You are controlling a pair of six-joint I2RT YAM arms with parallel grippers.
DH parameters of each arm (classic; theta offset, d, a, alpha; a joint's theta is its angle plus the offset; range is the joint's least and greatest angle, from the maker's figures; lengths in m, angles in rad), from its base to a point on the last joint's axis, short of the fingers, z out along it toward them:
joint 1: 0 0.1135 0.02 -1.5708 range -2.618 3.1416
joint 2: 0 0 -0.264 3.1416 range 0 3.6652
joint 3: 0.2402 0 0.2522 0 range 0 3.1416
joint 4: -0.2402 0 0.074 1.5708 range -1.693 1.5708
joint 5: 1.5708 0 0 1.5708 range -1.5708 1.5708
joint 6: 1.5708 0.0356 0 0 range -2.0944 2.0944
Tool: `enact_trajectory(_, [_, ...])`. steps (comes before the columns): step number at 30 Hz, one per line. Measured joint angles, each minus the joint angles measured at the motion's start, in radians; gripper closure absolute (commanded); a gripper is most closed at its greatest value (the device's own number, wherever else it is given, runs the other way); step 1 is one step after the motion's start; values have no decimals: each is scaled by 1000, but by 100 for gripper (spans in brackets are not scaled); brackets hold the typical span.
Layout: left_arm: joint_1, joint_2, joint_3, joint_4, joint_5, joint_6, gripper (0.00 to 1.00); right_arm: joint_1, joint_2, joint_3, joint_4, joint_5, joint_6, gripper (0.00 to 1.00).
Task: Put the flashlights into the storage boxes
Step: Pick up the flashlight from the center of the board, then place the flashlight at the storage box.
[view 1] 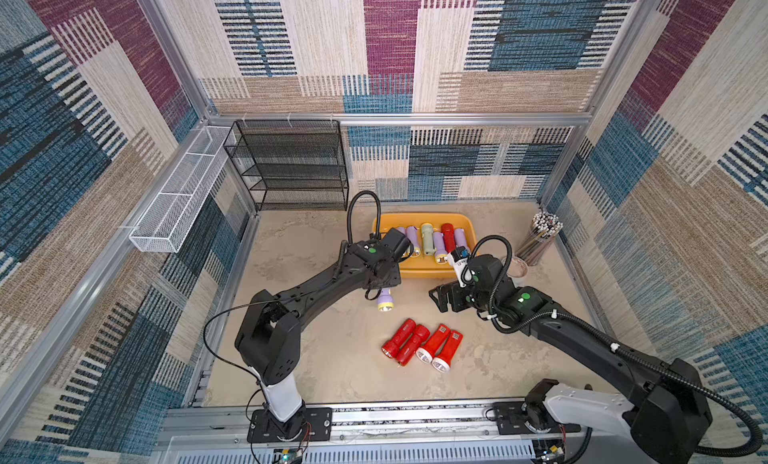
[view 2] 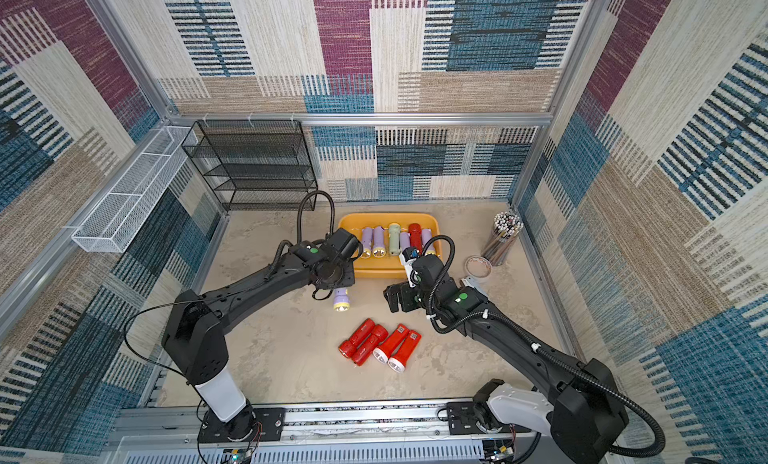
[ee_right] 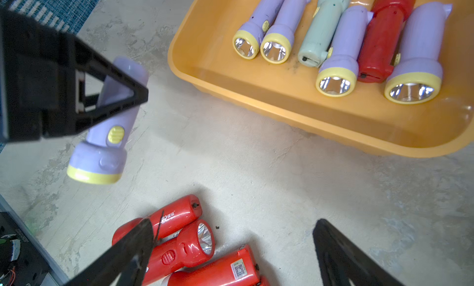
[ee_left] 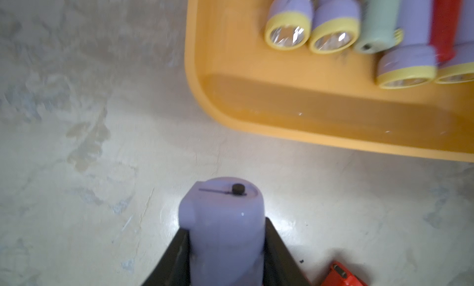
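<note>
Enclosing cell: patterned carpet-style panels on an aluminium frame, closing three sides.
Table point(view 1: 316, 358): mottled beige top; it carries most of the items below.
Black mesh shelf rack point(view 1: 291, 166): back left, against the rear wall; no part in the task.
White wire-mesh basket point(view 1: 178, 200): long, hung on the left wall; likewise unused.
Yellow-orange tray point(view 1: 419, 271): shallow with rounded corners, at back centre. It holds six flashlights side by side: four lilac, one pale green point(ee_right: 323, 28) and one red point(ee_right: 384, 36). The floor at its left end is bare.
Pencil cup point(view 1: 538, 239): clear and full, in the back right corner, well apart from the work.
Left gripper point(ee_left: 225, 225): clamped across the barrel of a lilac flashlight point(ee_right: 110, 128), just outside the tray's near left corner.
Step in hand: judged to be the carry, with the grasp made and the transfer not yet done.
Next move: calls for clearing the tray's near wall, lining the barrel up with the row, lowering into the bare left end, then releasing.
Right gripper point(ee_right: 233, 223): jaws spread wide and empty, over the table between the tray and the red group.
Red flashlights point(view 1: 434, 340): four on the table, touching, three heads toward the robot and one toward the tray, not yet stowed.
Lilac flashlight, detail: smooth plastic barrel, flared head with a yellow rim, yellow slide switch, blunt tail with a small black stud. The tail points toward the tray; whether it is clear of the table cannot be told.
</note>
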Motion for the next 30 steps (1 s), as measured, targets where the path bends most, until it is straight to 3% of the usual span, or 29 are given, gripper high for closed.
enact_trajectory(5, [55, 150, 277, -73, -18, 95, 68, 0, -23, -1, -4, 9, 4, 0])
enact_trajectory(16, [151, 646, 916, -198, 29, 246, 66, -2, -61, 30, -52, 52, 10, 1])
enact_trajectory(22, [201, 760, 1030, -222, 36, 270, 65, -2, -38, 32, -73, 77, 10, 0])
enact_trajectory(30, [230, 814, 1028, -171, 82, 299, 63, -4, 20, 42, -77, 88, 11, 0])
